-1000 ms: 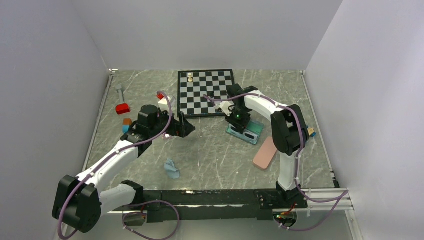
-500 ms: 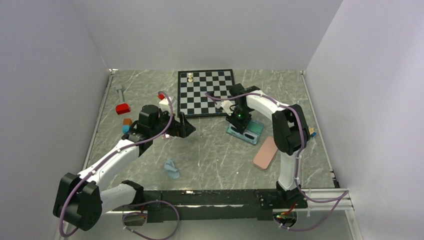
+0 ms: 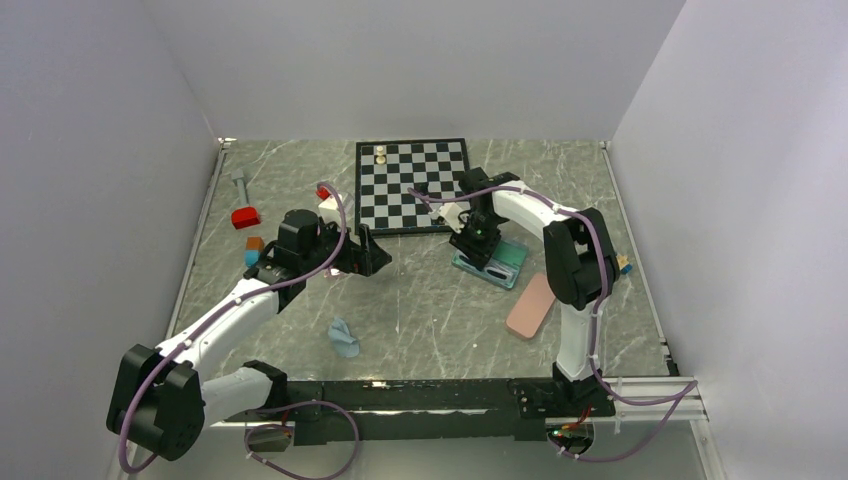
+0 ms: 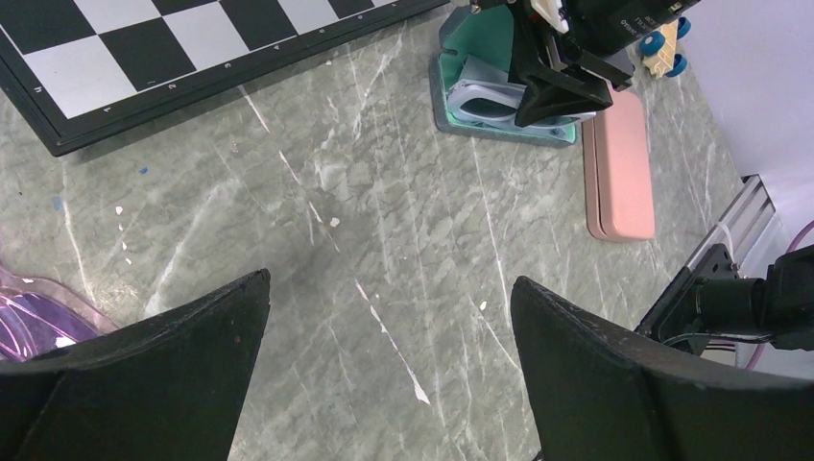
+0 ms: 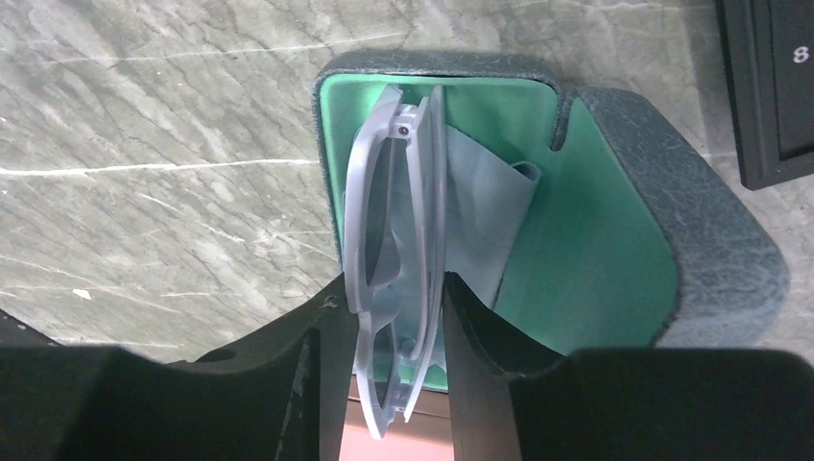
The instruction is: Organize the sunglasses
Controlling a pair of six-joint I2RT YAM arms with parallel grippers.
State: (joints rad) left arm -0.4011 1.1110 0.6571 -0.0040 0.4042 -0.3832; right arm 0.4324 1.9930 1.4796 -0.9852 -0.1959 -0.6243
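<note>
Walls close the tabletop [image 3: 430, 310] on the left, back and right, and a rail runs along its near edge. The widest bare stretch lies in the middle, between the two arms and forward of the chessboard [image 3: 412, 185]. Only a crumpled light-blue cloth [image 3: 344, 338] lies there, toward the near edge. The left hand [image 4: 389, 283] hangs over that bare stone with its fingers wide apart and nothing between them. A translucent purple-pink frame [image 4: 29, 317], cut off by the picture's border, lies just beside its left finger. Room is tighter around the right hand [image 5: 394, 298]. The open grey-blue case [image 5: 730, 259] under it sits near the chessboard's near-right corner, and the closed pink case [image 3: 530, 305] lies just beside it. The grey sunglasses [image 5: 394, 221] stand folded on edge inside the green lining, against a folded cloth [image 5: 485, 221]. The right hand's fingers sit close against both sides of the frame, and I cannot tell whether they are pressing it.
</note>
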